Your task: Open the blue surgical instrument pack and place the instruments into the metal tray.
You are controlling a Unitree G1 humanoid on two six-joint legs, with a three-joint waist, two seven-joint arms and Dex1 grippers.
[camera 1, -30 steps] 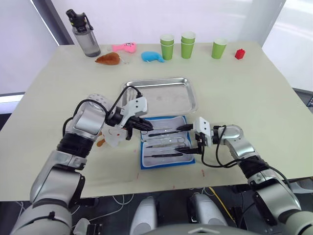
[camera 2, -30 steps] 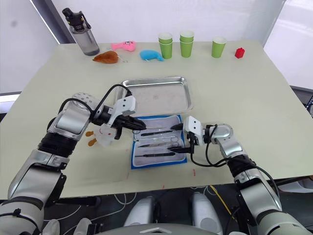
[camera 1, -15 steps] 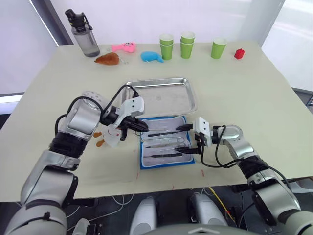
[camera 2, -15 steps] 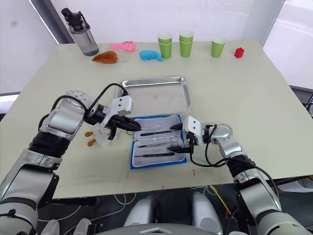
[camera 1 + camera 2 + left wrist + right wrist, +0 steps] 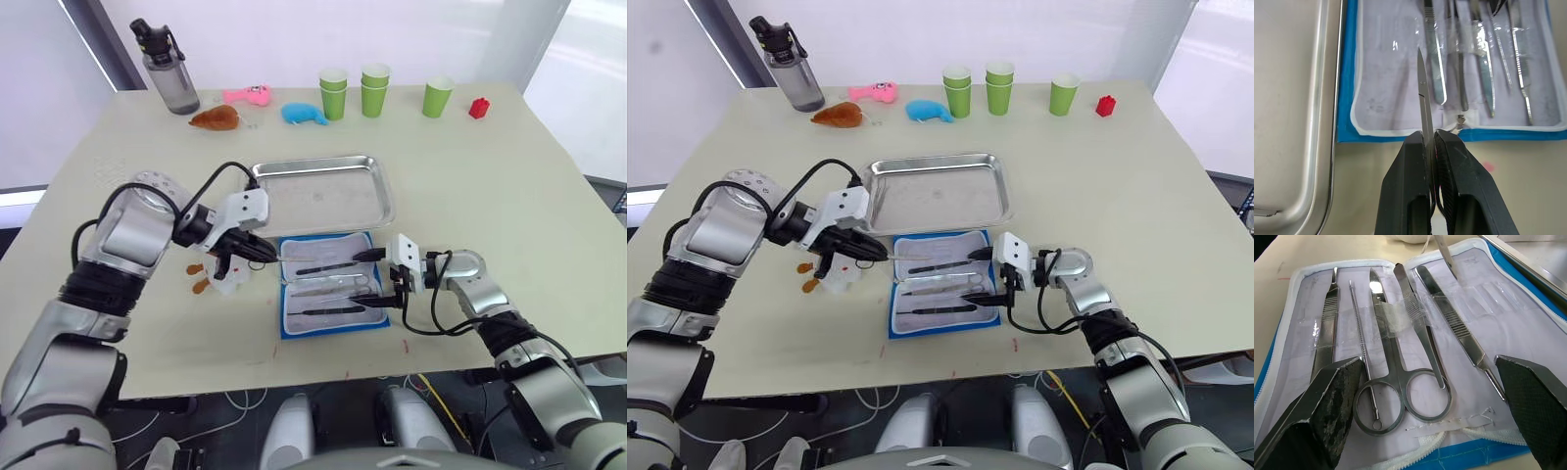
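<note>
Left claw pinches one slim instrument beside the open pack, short of the tray. Right claw gapes wide over the pack. We judge the narrow pinch could let it swivel and drop.

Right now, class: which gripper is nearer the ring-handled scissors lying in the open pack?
Right gripper is nearer, its open fingers straddling the ring-handled scissors; left gripper sits beyond the pack's edge, holding an instrument.
</note>
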